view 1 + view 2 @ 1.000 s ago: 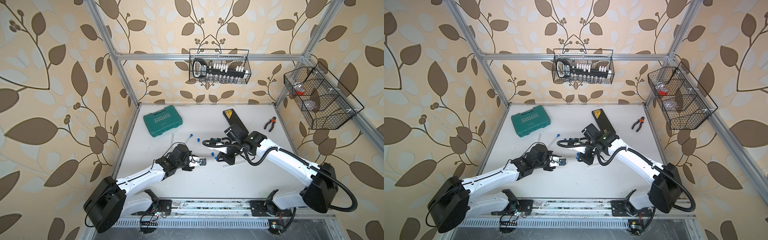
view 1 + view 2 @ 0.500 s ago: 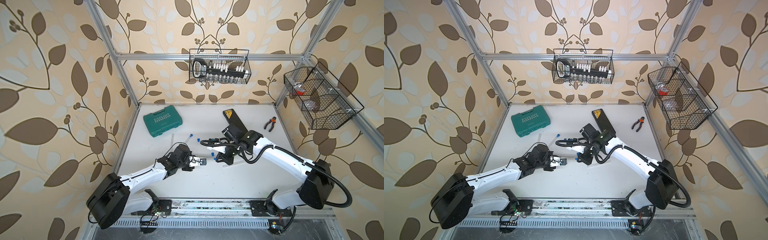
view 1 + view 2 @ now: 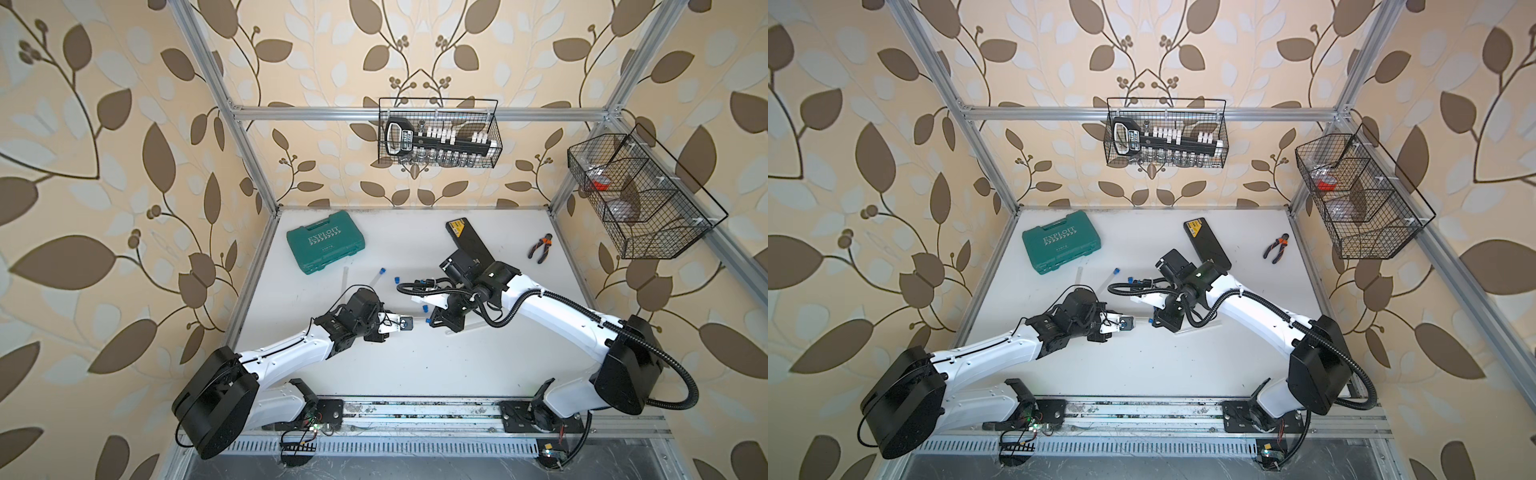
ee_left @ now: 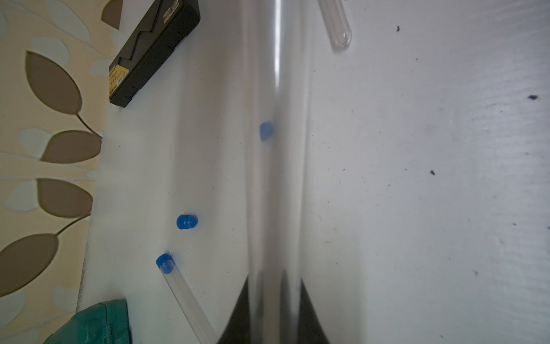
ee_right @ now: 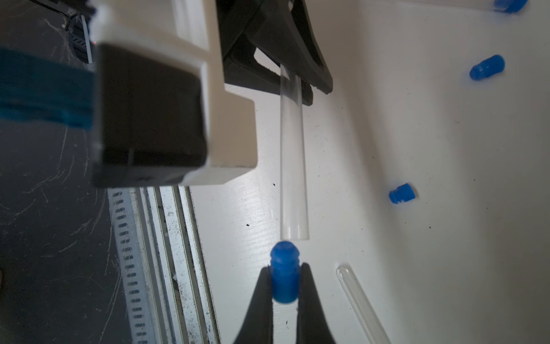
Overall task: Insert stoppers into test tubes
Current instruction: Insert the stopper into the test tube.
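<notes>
Top view: held stopper (image 3: 427, 320) sits above mid-tabletop (image 3: 415, 374), between the two arms.
Left wrist: left pincer (image 4: 276, 309) pinches a clear test tube (image 4: 276, 149), which is blurred and close to the lens.
Right wrist: right pincer (image 5: 284, 286) pinches the held stopper, tip at the test tube's open mouth, not inside. A loose stopper (image 5: 401, 193) lies nearby on the tabletop.

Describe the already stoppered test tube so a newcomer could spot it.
Find the green case on the white table. Beside it lie an empty tube and the stoppered tube. Only the latter has a blue plug in its mouth.
</notes>
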You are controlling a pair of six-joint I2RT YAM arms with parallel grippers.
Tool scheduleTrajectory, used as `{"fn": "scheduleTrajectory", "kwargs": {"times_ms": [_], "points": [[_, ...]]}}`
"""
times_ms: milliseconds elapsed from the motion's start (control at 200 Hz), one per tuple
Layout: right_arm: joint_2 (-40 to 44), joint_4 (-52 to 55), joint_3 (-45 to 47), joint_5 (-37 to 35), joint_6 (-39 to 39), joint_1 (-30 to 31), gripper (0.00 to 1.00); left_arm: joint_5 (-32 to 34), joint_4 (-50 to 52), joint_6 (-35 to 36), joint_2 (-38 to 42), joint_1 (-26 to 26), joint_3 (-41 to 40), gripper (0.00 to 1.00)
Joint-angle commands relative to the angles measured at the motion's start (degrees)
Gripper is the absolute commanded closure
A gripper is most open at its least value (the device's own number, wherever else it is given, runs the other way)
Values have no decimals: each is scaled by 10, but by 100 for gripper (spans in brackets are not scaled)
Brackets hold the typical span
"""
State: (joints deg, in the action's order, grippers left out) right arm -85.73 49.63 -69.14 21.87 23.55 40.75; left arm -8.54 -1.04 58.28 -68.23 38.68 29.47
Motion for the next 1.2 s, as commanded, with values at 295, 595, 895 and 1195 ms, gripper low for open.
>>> {"fn": "scheduleTrajectory", "kwargs": {"times_ms": [295,595,895,1195], "points": [[-16,7,-20,-8,-2,3,100,-26,-9,-10,26,11,17,100],[-48,34,-50,-44,2,24,100,-9,-23,17,37,34,5,100],[-104,54,-135,-77,-17,51,100,42,-46,88,56,79,-24,100],[-128,14,-184,-32,-46,56,100,51,-64,137,74,106,-47,100]]}}
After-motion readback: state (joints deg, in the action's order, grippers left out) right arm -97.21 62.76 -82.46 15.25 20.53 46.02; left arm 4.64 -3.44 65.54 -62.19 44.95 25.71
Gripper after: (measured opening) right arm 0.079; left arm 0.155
